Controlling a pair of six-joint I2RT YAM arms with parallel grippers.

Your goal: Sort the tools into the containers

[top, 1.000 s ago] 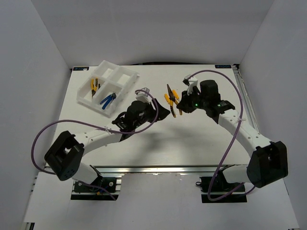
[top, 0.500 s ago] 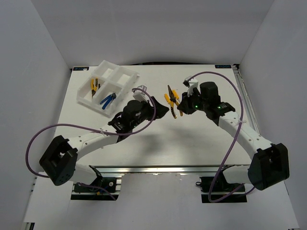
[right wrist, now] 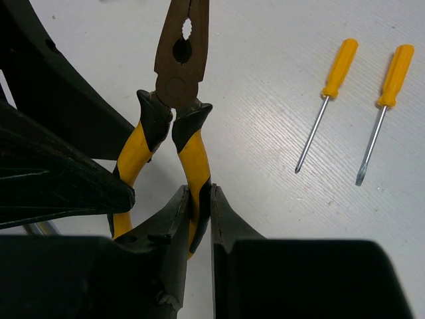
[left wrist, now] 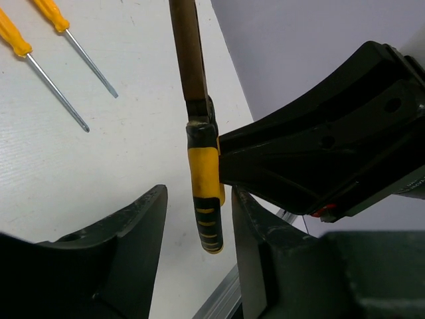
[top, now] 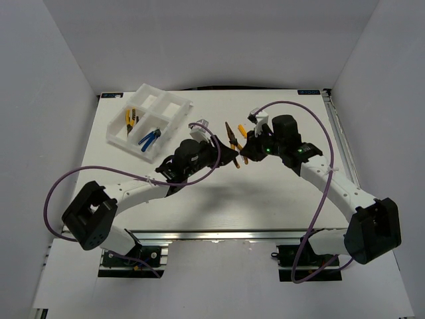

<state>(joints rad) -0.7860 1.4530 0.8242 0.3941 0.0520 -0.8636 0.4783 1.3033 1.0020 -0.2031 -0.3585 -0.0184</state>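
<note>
Here we pinch one handle of the yellow-black pliers [right wrist: 180,60] mid-table in the right gripper [right wrist: 198,203], the left gripper [left wrist: 198,207] spread astride the other; the handover, we judge, needs left closing before right releases.

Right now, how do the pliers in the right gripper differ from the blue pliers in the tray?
The held pliers have yellow-black handles; the blue pliers have blue ones. The held pliers are clamped by one handle in the right gripper, with the left gripper straddling the other handle. The blue pliers lie loose in a compartment of the white tray, touched by neither gripper. Both are two-handled pliers.
</note>
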